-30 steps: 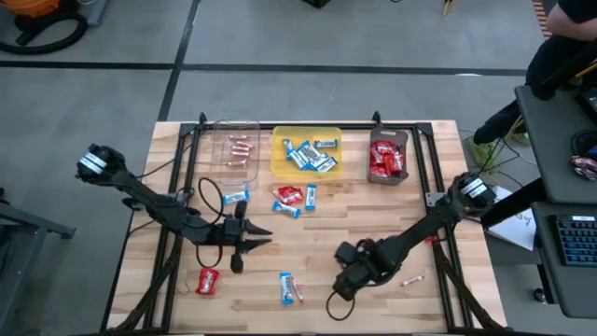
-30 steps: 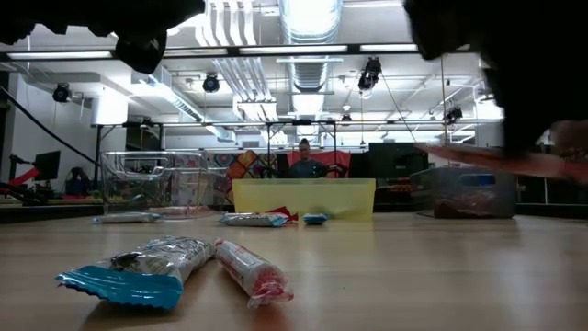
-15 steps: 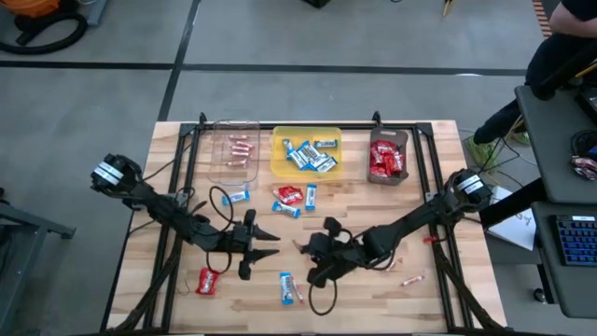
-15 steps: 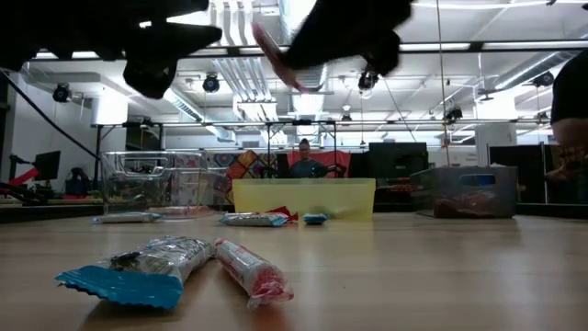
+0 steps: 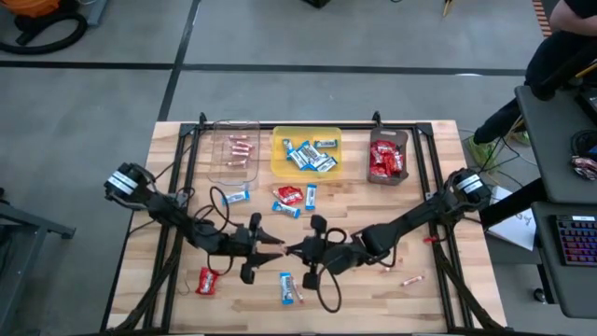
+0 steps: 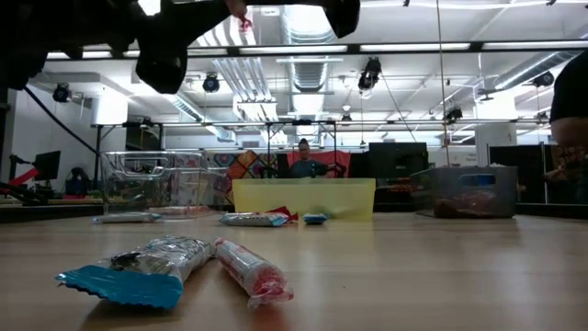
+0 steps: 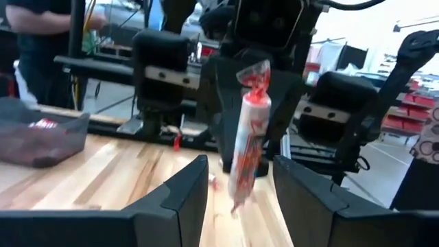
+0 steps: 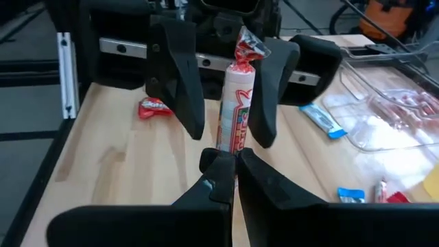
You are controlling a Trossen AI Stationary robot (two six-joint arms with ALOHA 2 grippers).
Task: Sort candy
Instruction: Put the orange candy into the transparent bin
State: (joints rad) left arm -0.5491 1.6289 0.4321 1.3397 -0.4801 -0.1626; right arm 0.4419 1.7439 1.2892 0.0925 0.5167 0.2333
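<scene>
Mid-table, arms nose-to-nose around stick (image 8: 236, 110)

A pale wooden table (image 5: 373, 210) is seen bearing three trays (image 5: 307, 155) along its far edge. Loose candy (image 5: 290, 288) is scattered across the boards nearer the front.

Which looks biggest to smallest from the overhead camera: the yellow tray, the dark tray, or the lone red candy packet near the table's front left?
1. Yellow tray, the largest.
2. Dark tray, clearly narrower.
3. Red candy packet, by far the smallest.
</scene>
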